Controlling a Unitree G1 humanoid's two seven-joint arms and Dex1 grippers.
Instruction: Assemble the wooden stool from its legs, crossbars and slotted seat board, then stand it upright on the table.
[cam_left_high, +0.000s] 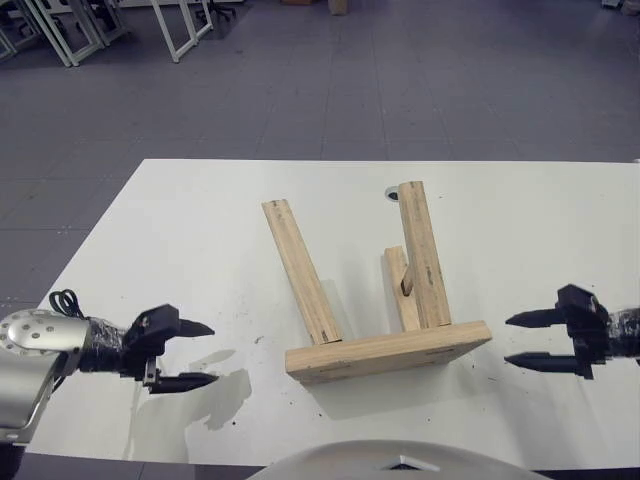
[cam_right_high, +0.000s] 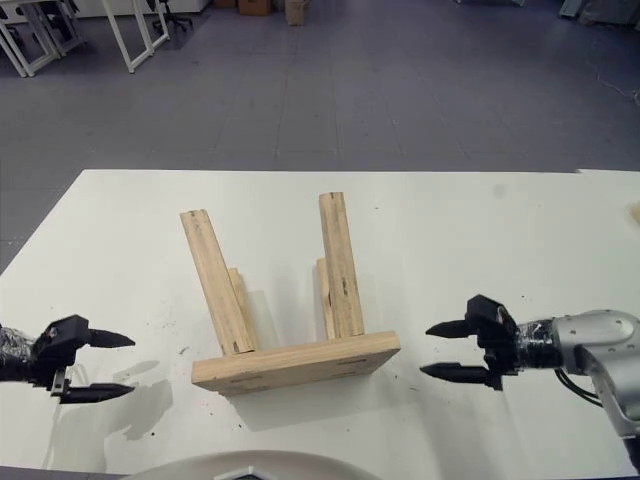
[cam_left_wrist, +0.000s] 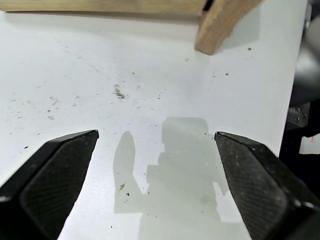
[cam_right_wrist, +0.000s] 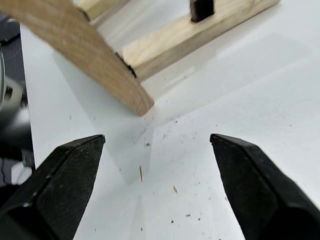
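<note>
One white table carries everything. On it the stool lies tipped on its side and looks already put together. Its seat board stands on a long edge at the near end, and the legs run away from the board toward the far side of the table. A short crossbar shows between the legs just beyond the board, though it is hard to tell from here whether every joint is pushed fully home.

The left end effector hangs low over the table, well apart from the board's left end. Its fingers are spread wide and hold nothing. The right end effector sits near the board's right end, likewise wide open and empty. Fine dark specks dot the table around the stool.

What seems left is standing the stool up. It is probably stiff solid wood, fairly heavy for two thin fingers, with smooth faces that could slip. The slotted joints may work loose if it is hauled by one leg. The safer hold is likely the two ends of the board, one end effector on each, rolling the stool over onto its feet rather than lifting it clear.
</note>
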